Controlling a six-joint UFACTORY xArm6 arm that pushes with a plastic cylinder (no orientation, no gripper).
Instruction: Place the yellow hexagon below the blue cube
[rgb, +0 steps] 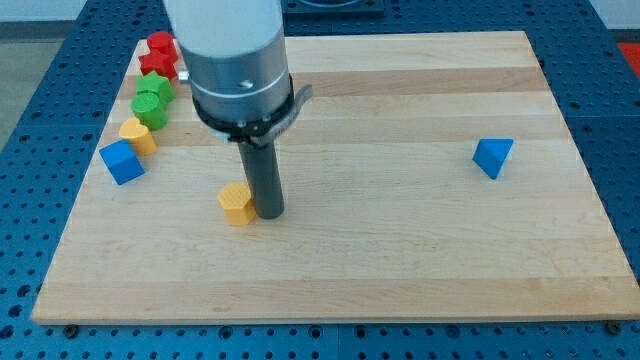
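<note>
The yellow hexagon (237, 203) lies on the wooden board (400, 260), left of centre. My tip (268, 214) stands right beside it, touching or nearly touching its right side. The blue cube (121, 162) sits near the board's left edge, up and to the left of the hexagon. The rod hangs from the large grey arm end at the view's top.
A second yellow block (139, 134) sits just above the blue cube. Two green blocks (152, 98) and two red blocks (159, 54) stand in a line above it along the left edge. A blue triangular block (492, 157) lies at the right.
</note>
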